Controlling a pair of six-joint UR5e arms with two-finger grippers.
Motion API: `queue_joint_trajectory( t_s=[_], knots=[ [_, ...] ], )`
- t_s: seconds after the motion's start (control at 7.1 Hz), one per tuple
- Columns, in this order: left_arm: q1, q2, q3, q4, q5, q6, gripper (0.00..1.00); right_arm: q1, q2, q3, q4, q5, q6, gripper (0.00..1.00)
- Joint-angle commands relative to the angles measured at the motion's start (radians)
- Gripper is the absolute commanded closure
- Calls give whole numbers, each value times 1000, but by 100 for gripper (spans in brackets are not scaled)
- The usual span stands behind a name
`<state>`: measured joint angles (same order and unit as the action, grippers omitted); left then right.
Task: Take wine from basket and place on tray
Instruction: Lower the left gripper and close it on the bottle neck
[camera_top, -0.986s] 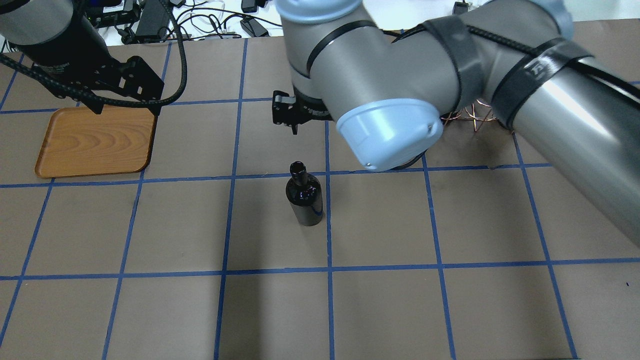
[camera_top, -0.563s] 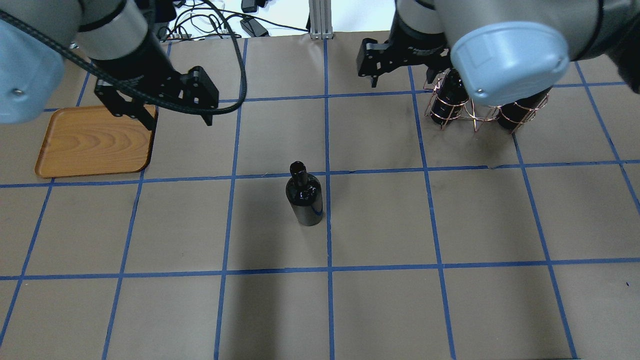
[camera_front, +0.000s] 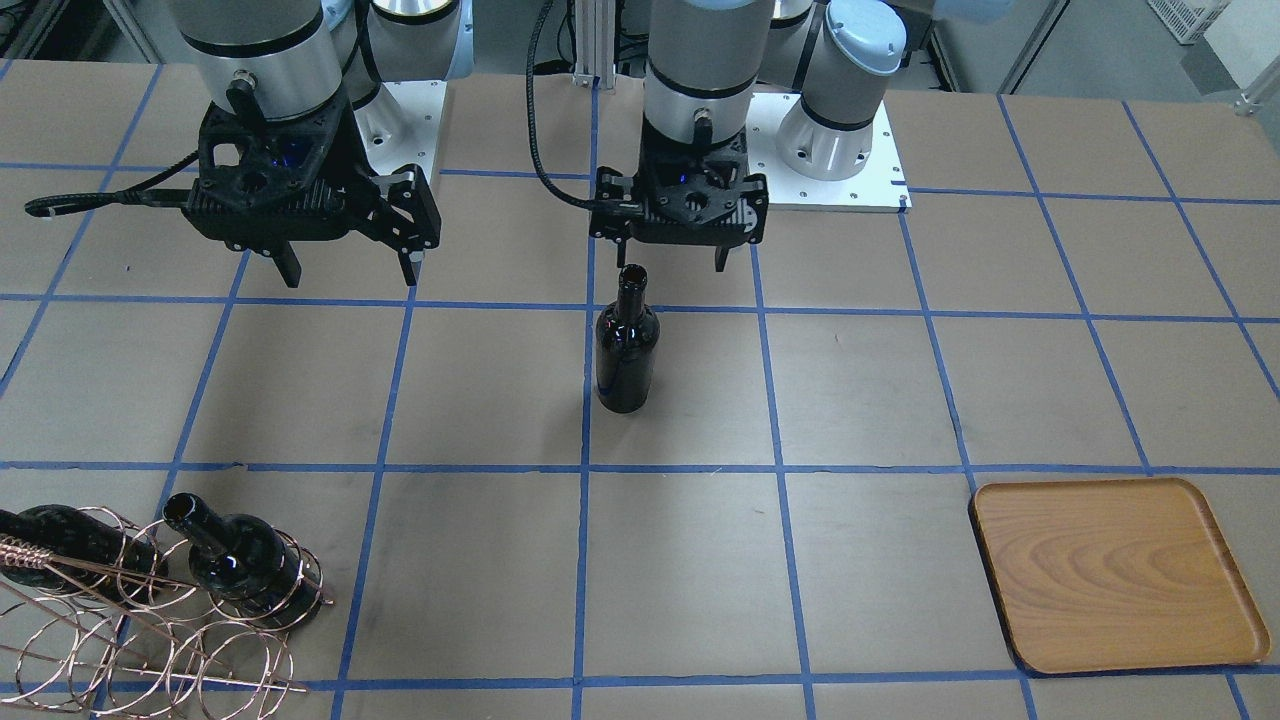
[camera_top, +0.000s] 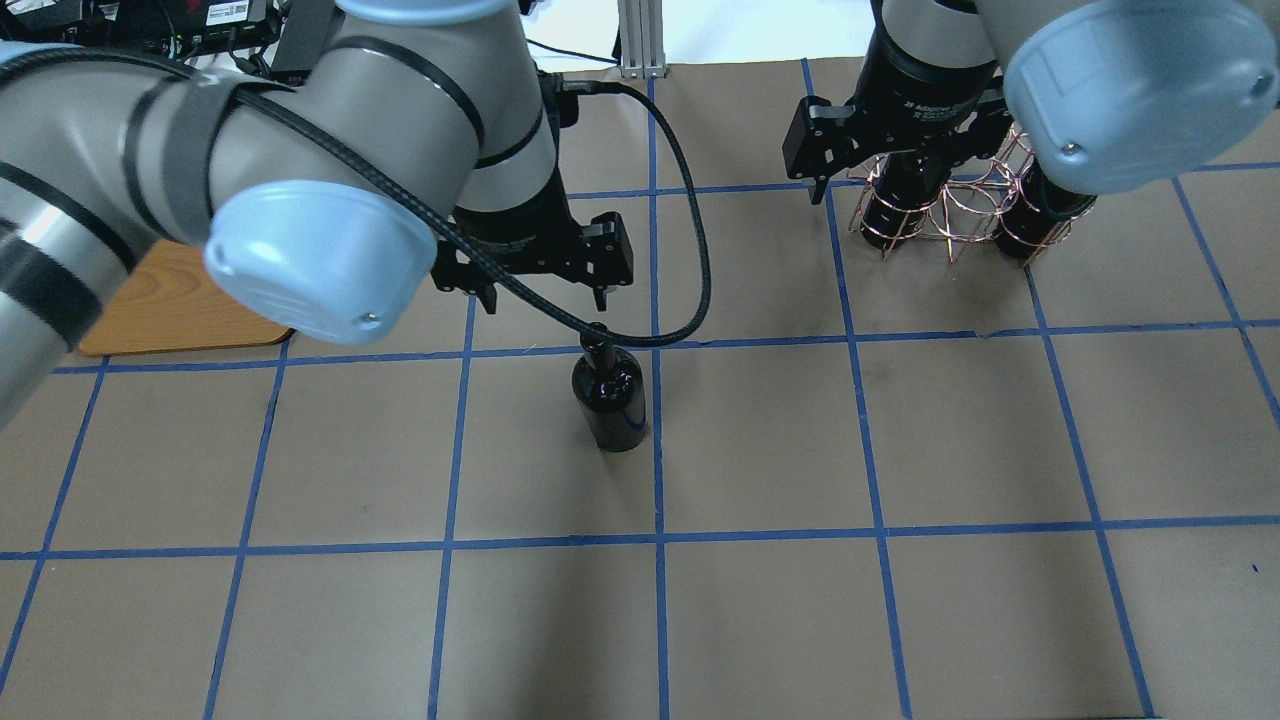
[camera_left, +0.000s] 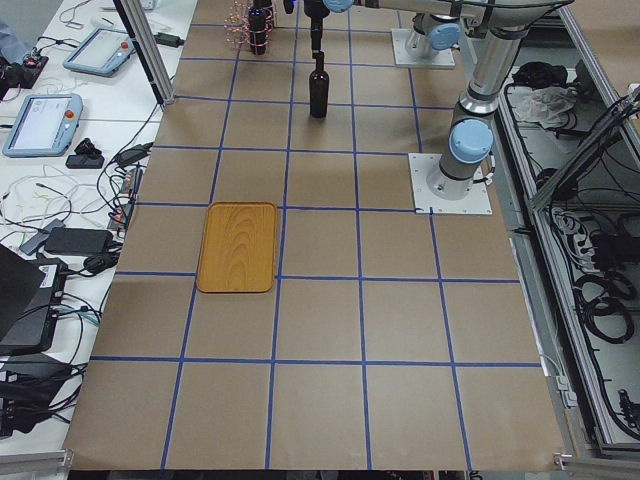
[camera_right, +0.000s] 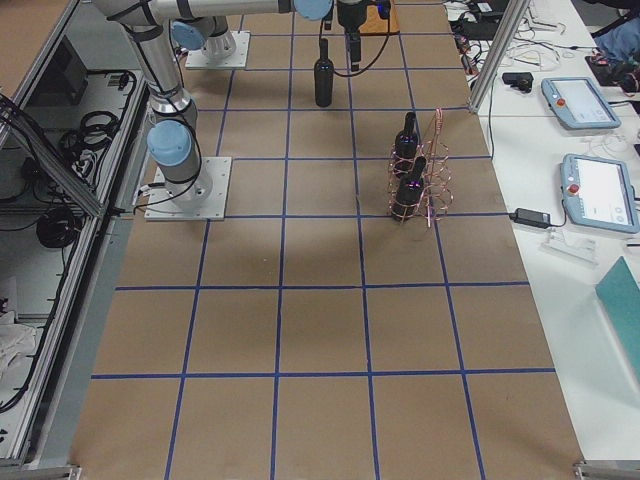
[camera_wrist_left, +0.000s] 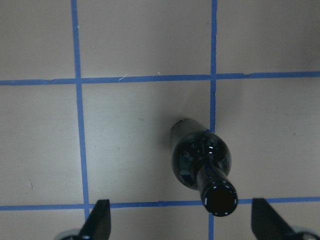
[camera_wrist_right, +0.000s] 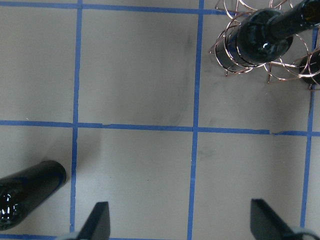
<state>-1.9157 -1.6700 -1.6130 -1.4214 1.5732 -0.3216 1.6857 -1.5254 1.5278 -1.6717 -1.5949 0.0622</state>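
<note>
Hovering above the upright wine (camera_front: 626, 350), my left gripper (camera_front: 670, 262) gapes wide and empty, with room either side of the wine's mouth. My right gripper (camera_front: 350, 272), equally wide and empty, hangs well apart from the wine, as does the tray (camera_front: 1115, 575).

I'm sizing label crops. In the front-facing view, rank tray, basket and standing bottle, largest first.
1. tray and basket: too alike to rank, and the frame edge crops the basket.
2. standing bottle: smallest.

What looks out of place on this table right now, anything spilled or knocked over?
Nothing is spilled, broken or tipped over. The one oddity is a bottle standing upright alone in the middle of the table. It is outside the basket, which holds two more bottles, and it is not on the tray.
</note>
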Motion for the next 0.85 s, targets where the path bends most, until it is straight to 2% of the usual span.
queue_joint_trajectory(
  t_s=[0.0,0.28,0.42,0.56,0.7],
  knots=[
    [-46,-60,-42,93,-13,-22,0,-1,-1,2,9,-14,-2,0],
    [-49,-79,-42,93,-39,-22,3,-4,-10,0,35,-8,-2,0],
    [-49,-65,-45,85,-38,-11,11,-1,-27,2,33,1,-2,0],
    [-49,-47,-56,87,-30,-1,14,-3,-22,3,39,-11,-2,0],
    [-49,-46,-57,87,-29,-1,25,-1,-18,8,40,-8,-2,0]
  ],
)
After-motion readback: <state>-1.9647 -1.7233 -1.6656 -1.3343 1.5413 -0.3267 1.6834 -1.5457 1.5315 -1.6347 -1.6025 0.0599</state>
